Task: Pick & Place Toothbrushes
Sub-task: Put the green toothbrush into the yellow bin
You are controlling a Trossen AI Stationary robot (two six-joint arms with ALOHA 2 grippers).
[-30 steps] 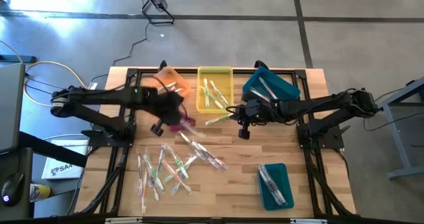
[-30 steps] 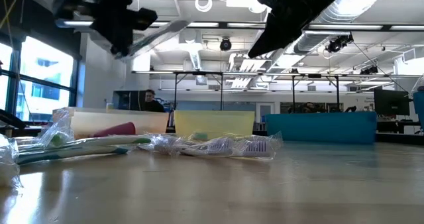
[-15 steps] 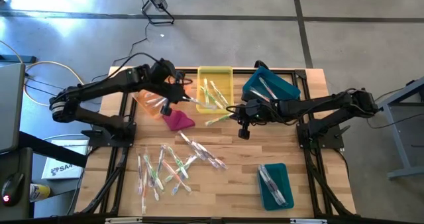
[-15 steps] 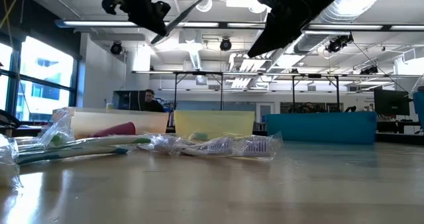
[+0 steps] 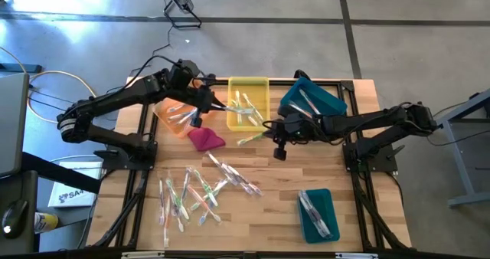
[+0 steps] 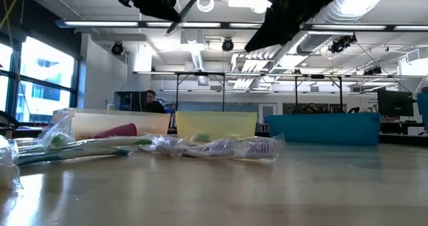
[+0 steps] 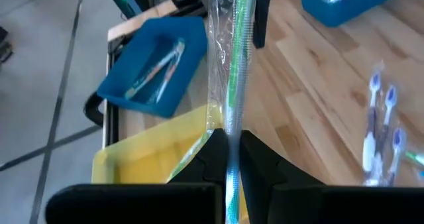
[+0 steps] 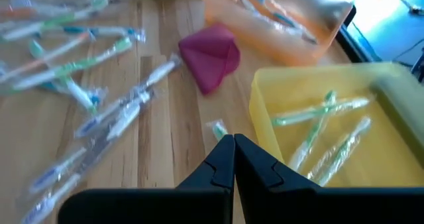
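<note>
My left gripper [image 5: 205, 106] hangs high between the orange bin [image 5: 174, 115] and the yellow bin [image 5: 249, 83], shut on a clear-wrapped green toothbrush [image 7: 237, 58]. That toothbrush also shows high in the low view [image 6: 194, 4]. My right gripper [image 5: 272, 133] hangs right of the yellow bin, shut on nothing, near another wrapped toothbrush [image 5: 253, 139] with a green end. Several loose toothbrushes [image 5: 191, 194] lie flat on the table's near left. More toothbrushes lie in the yellow and orange bins. My left gripper pinches the toothbrush between its two fingers [image 7: 265, 168], on a stretch near its back end [image 7: 232, 151]. The fingers slant down from the table's left, and the toothbrush runs along them. It juts out ahead toward the yellow bin, lifted clear. My right gripper holds nothing at the fingertips, which slant down from the table's right. The green-ended toothbrush [image 8: 216, 128] shows ahead of the fingers. The toothbrush lies on the table.
A magenta cloth lump [image 5: 205, 139] lies on the table near the orange bin. A teal bin [image 5: 318, 98] stands at the far right and another [image 5: 315, 213] at the near right. A few wrapped toothbrushes [image 5: 233, 178] lie at mid-table. Bare wood lies between the arms.
My left gripper has risen from above the magenta cloth and swung toward the far edge and the yellow bin, turning as it went. It has carried the toothbrush along, still shut on it. The cloth now shows uncovered.
</note>
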